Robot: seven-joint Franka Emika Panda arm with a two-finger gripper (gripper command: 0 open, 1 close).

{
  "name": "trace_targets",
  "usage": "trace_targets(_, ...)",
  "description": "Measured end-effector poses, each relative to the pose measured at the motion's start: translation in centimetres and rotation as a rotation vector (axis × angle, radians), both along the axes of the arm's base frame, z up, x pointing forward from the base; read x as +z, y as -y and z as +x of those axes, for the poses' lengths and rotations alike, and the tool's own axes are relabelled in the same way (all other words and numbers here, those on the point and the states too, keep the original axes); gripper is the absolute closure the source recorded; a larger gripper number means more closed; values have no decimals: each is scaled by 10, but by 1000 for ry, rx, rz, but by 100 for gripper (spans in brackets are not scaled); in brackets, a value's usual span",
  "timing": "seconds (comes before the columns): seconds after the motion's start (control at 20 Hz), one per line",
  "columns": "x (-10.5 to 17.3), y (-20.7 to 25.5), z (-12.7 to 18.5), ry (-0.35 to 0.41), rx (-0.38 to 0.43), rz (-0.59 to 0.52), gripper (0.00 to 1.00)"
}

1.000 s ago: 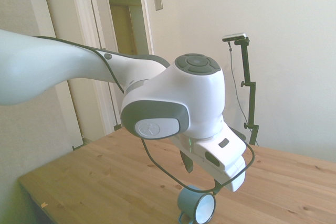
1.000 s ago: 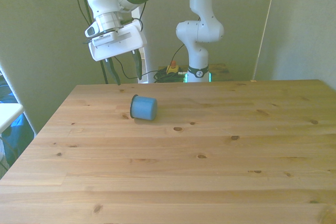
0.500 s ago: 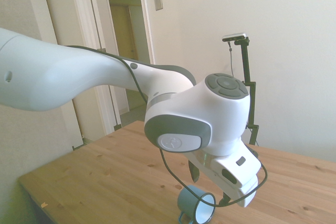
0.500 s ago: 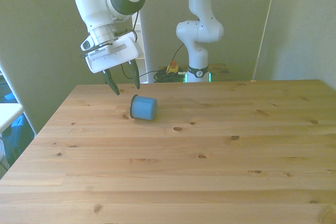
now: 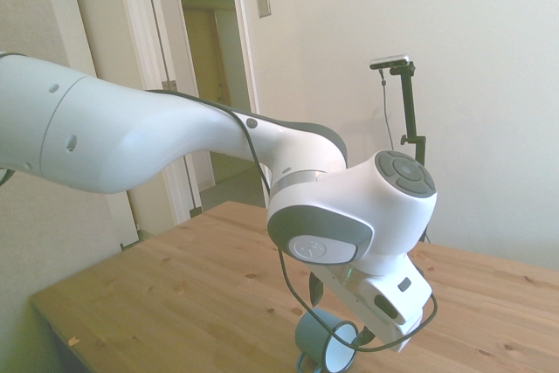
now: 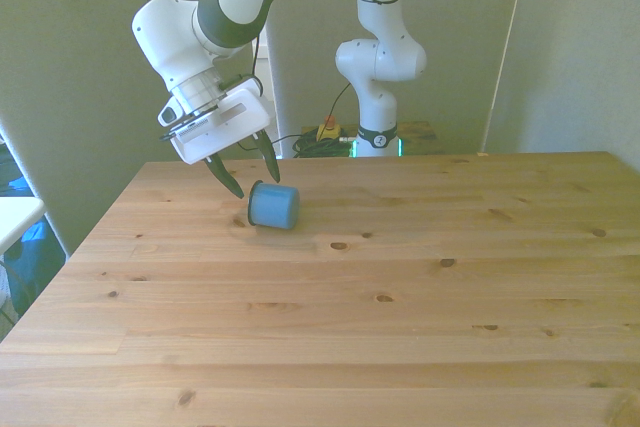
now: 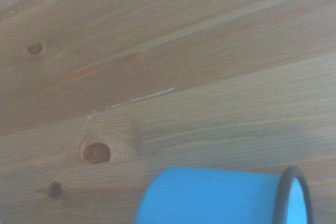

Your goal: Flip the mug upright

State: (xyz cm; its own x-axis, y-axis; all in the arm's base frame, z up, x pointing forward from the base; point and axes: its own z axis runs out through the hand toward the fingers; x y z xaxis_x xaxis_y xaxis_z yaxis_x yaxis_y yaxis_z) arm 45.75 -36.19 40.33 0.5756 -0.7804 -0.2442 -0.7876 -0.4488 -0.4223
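Observation:
The mug point(image 6: 273, 206) is light blue and lies on its side on the wooden table point(image 6: 400, 297), with its dark-rimmed mouth turned to the front view's left. In the side view the mug point(image 5: 326, 343) shows its white inside, with the handle low against the table. My gripper point(image 6: 252, 174) hangs open just above the mug's rim end, its two dark fingers point(image 6: 228, 180) spread and tilted down toward it, touching nothing. The wrist view shows the mug point(image 7: 220, 196) close by, blue wall and dark rim over bare wood.
The table's far edge point(image 6: 300, 160) runs just behind the mug. The table's left edge point(image 6: 90, 237) in the front view lies a short way from the mug. A doorway point(image 5: 210, 85) stands behind the table in the side view.
The arm has come down and toward the mug over the last second, and the gripper has tilted. The fingers stay open. The mug has not moved.

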Motion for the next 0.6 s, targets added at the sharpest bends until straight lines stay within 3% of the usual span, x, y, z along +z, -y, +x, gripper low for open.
trace_targets(0.6,-28,-23,4,29,91,82,0)
